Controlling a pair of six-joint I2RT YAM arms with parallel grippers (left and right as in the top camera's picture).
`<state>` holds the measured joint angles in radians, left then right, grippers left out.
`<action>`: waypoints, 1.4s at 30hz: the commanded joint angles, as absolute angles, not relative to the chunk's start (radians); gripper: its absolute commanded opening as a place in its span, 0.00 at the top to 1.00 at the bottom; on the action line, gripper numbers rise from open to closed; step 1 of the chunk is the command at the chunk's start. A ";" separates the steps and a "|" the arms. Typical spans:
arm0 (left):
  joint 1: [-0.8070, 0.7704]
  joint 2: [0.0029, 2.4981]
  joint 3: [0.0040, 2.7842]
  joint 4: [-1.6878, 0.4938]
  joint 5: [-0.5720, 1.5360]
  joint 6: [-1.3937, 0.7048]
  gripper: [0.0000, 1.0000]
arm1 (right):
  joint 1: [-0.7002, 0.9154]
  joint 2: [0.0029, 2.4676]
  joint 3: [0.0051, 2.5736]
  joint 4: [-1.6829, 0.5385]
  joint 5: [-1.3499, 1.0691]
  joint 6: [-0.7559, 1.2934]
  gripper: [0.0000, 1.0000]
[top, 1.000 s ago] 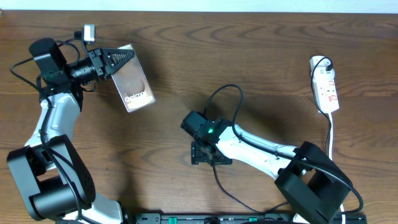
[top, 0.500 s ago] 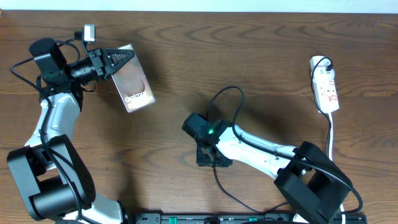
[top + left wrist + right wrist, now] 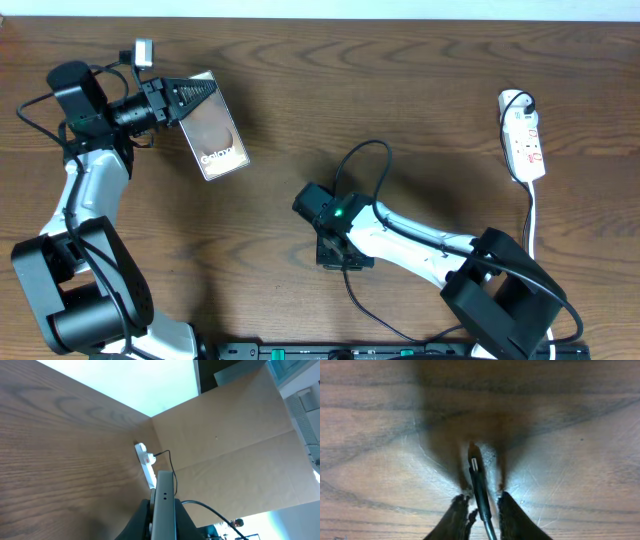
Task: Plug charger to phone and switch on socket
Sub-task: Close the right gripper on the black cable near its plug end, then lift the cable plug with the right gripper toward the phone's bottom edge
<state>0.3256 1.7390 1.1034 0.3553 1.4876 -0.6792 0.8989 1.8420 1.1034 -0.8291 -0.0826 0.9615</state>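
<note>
The left tool (image 3: 203, 93) pinches the phone (image 3: 217, 135), the right tool (image 3: 481, 500) straddles the charger (image 3: 479, 485), grip unclear; plugging and the socket (image 3: 526, 142) remain.

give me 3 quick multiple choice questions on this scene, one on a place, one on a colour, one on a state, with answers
1. Where is the charger plug tip?
A. on the table, just ahead of the right claw
B. in the phone
C. in the socket

2. What colour is the socket's body?
A. black
B. white
C. blue

3. What is the phone's state?
A. lying loose
B. gripped by the left claw
C. under a cloth

Answers:
1 A: the right wrist view shows the tip on the wood, with the cable between the fingers.
2 B: white with red markings.
3 B: the claw is shut on its end.
</note>
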 commanded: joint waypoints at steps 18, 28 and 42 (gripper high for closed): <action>0.331 1.724 1.097 0.371 1.518 -0.691 0.93 | 0.826 1.852 1.095 -0.414 -0.834 0.533 0.99; 0.331 1.724 1.098 0.711 1.492 -1.015 0.93 | 0.745 1.852 1.095 0.045 -1.122 0.536 0.99; 0.331 1.724 1.107 1.225 1.396 -1.552 0.93 | 0.663 1.852 1.095 0.507 -1.196 0.824 0.99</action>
<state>0.3256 1.7390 1.0870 1.2125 1.4544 -1.4261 0.6708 1.8454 1.0924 0.4461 -1.1618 0.7212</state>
